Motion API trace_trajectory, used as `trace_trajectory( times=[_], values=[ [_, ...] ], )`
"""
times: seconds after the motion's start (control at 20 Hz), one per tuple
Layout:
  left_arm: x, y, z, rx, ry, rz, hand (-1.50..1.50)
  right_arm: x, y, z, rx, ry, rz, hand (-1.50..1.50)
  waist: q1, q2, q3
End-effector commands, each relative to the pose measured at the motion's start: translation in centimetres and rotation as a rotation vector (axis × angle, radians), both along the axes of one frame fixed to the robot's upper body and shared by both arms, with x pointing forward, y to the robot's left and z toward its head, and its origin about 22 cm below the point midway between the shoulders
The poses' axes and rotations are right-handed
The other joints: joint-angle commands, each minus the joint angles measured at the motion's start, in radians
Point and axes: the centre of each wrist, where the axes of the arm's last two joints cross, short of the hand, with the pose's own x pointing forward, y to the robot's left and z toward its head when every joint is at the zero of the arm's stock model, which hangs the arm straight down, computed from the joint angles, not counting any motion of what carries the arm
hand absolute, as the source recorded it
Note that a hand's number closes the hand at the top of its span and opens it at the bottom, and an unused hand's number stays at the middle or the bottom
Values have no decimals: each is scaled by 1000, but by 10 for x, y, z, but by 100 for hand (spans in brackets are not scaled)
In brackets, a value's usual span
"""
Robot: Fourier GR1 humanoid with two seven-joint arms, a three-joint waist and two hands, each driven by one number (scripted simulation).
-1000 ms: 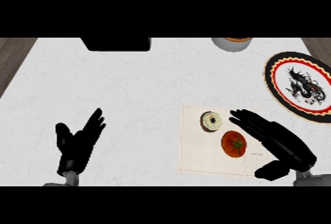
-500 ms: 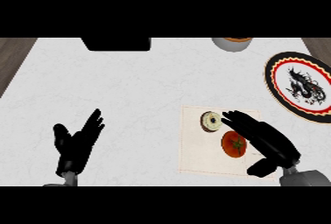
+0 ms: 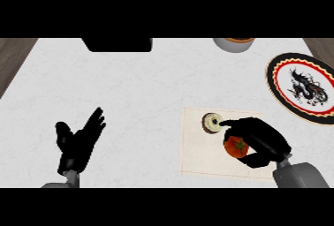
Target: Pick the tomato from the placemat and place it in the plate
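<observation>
Curling round the tomato on the placemat, the right hand covers its right side. A donut lies at the tomato's 11 o'clock; the plate at 2. Left hand rests with fingers spread.

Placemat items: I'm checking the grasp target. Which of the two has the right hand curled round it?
The red tomato, held by the right hand; the pale ring-shaped item lies free beside it.

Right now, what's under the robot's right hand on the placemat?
The tomato sits under the right hand, whose fingers curl round it, hiding its right side. A small round item lies beside it on the placemat.
</observation>
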Motion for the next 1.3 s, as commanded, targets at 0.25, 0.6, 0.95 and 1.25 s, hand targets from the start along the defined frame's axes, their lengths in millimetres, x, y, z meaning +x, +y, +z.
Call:
trace_trajectory(
  times=[0.25,0.6,0.95,1.25],
  values=[
    [2,-5,-3,0,4,-20,0,27,28,-5,27,21,-390,150,11,10,2],
    [0,-13,0,-9,-9,-39,0,60,39,26,232,-27,-1110,150,45,14,2],
    [12,-16,7,4,-5,-77,0,105,85,93,363,-407,-1427,150,77,17,1],
    [5,-24,-5,12,-1,-66,0,130,97,99,525,-561,-1621,150,54,19,3]
  ],
)
